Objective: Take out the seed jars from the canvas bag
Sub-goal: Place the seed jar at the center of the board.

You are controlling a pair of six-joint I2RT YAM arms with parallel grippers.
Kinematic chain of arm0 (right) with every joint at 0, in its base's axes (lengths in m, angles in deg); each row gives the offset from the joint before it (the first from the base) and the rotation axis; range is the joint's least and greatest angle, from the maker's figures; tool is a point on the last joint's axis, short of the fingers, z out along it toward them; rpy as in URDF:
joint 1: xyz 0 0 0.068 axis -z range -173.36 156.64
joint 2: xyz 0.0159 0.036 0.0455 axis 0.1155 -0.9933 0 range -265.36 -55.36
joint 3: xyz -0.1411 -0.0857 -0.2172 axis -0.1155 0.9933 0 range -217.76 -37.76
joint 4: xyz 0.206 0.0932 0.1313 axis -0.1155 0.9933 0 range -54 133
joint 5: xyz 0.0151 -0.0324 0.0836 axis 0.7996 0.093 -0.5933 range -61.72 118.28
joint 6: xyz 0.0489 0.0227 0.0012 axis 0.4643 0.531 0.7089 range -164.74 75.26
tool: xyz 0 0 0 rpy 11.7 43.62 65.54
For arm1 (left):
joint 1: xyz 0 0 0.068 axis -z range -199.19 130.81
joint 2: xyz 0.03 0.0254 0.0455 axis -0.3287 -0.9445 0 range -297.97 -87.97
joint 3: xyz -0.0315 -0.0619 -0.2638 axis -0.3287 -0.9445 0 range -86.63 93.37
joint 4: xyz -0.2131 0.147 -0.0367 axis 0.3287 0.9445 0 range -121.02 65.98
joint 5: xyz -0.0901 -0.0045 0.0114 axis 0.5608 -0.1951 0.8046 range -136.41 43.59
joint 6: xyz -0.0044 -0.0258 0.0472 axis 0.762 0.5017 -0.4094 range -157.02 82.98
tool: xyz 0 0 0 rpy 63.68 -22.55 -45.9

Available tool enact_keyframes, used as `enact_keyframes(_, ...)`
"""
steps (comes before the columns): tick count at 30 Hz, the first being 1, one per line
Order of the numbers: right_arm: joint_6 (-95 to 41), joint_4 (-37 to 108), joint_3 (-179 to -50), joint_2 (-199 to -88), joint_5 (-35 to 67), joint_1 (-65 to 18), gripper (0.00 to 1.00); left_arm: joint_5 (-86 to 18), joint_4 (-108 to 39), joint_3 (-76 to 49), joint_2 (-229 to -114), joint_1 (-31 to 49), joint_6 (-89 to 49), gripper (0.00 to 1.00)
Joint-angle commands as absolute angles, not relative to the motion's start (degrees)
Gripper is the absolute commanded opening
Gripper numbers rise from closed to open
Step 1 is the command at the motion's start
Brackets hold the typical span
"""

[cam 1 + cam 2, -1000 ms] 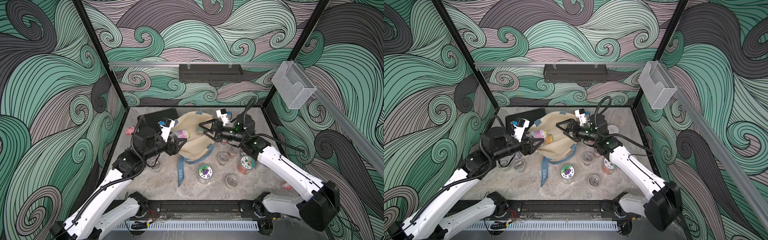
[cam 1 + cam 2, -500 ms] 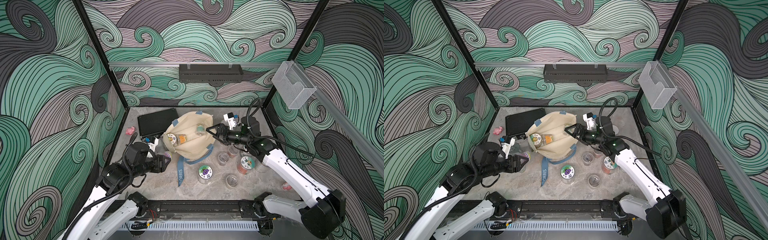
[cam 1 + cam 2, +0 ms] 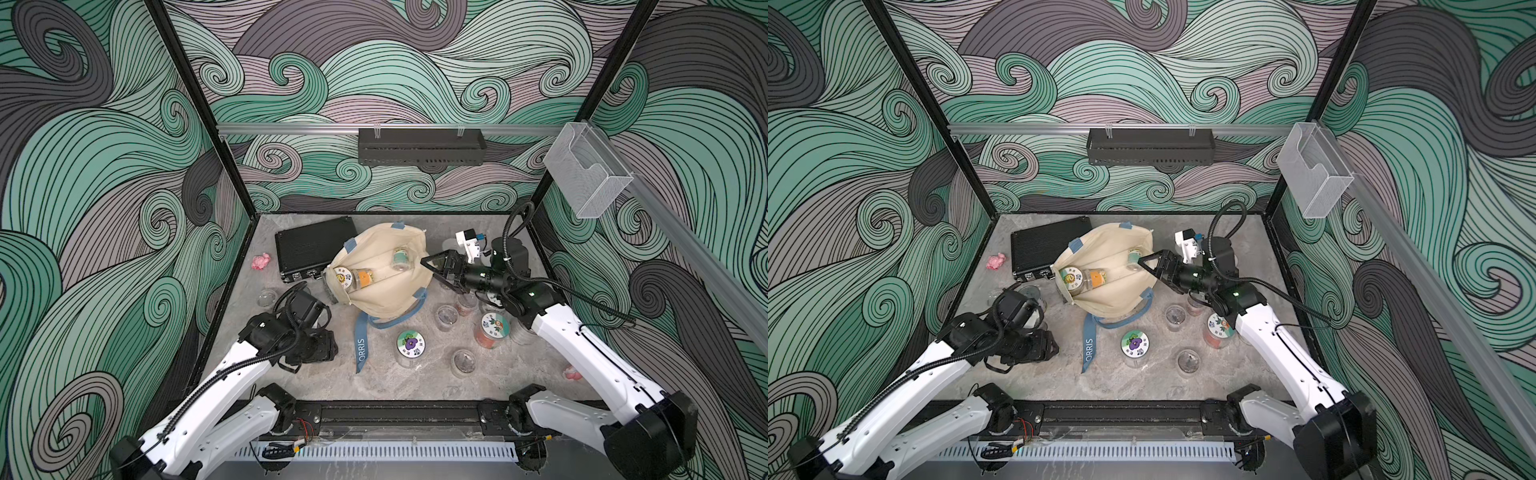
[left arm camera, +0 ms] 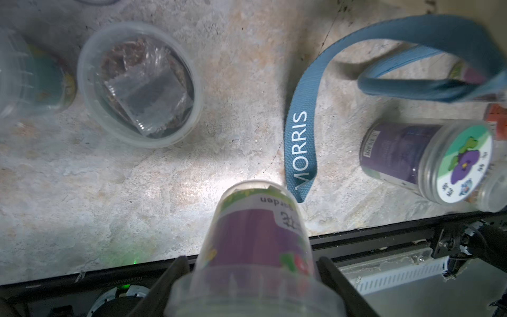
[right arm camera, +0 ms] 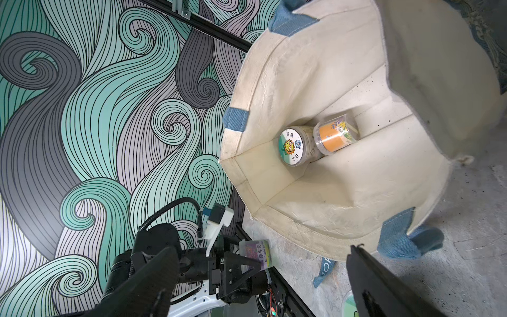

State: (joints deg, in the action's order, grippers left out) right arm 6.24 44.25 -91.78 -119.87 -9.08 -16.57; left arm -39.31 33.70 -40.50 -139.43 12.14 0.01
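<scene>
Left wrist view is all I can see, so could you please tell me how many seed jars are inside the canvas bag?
Observer: Three show in the canvas bag: a sunflower-lidded jar, an orange-labelled jar and a green-labelled jar.
Operator: Thank you; my left end effector grips the purple-labelled jar. Where is the right one?
Observer: The right end effector is open and empty, at the bag's mouth nearest the green-labelled jar.
</scene>
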Motion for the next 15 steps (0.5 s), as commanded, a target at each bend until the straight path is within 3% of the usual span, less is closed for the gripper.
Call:
enact_keyframes(1,5.44,42.08,-90.82,-118.90,-10.65,-15.98,0.99,-36.92,34.71,-40.11,-143.93,12.37,3.16,0.64)
enact_keyframes(7,5.62,40.58,-90.09,-119.32,-12.56,-14.83,0.99,-33.20,28.85,-43.29,-150.24,12.40,6.48,0.64)
enact_keyframes(15,5.61,39.60,-89.24,-119.16,-14.29,-12.64,0.99,-38.12,29.80,-42.71,-156.52,12.28,9.24,0.69)
